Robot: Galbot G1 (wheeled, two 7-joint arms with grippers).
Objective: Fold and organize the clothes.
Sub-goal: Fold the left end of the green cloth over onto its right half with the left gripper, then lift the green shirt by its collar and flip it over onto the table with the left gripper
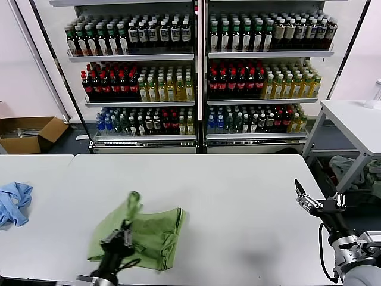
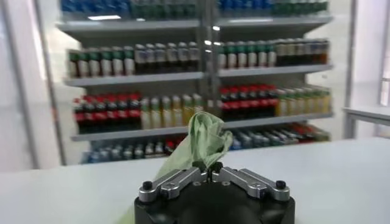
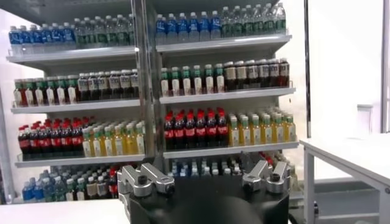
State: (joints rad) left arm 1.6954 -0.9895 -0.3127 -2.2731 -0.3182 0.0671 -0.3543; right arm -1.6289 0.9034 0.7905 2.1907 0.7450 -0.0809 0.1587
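Left gripper (image 1: 123,233): lowest in the head view, at the near edge of the desk (image 1: 238,196), over the shirt; its fingers (image 2: 198,165) are pinched together on a raised fold of green cloth.
Polo shirt (image 1: 149,235): lies on the desk's near left part, well apart from the blue cloth (image 1: 13,202) at the far left edge.
Step in hand: by my reading, a fold is being carried across, with one pinched part lifted above the rest.
Doing it well: keep the pinch firm, carry the cloth low and straight over the body of the shirt, and let go only when the edges line up; a high lift would likely drag the whole garment.
Right gripper (image 1: 309,199): waits above the desk's right edge, fingers spread wide and holding nothing.
Shirt's look: light green, soft, crumpled into a rough bunched square with a peak standing up near the middle of its far side; collar, buttons and print are not visible.
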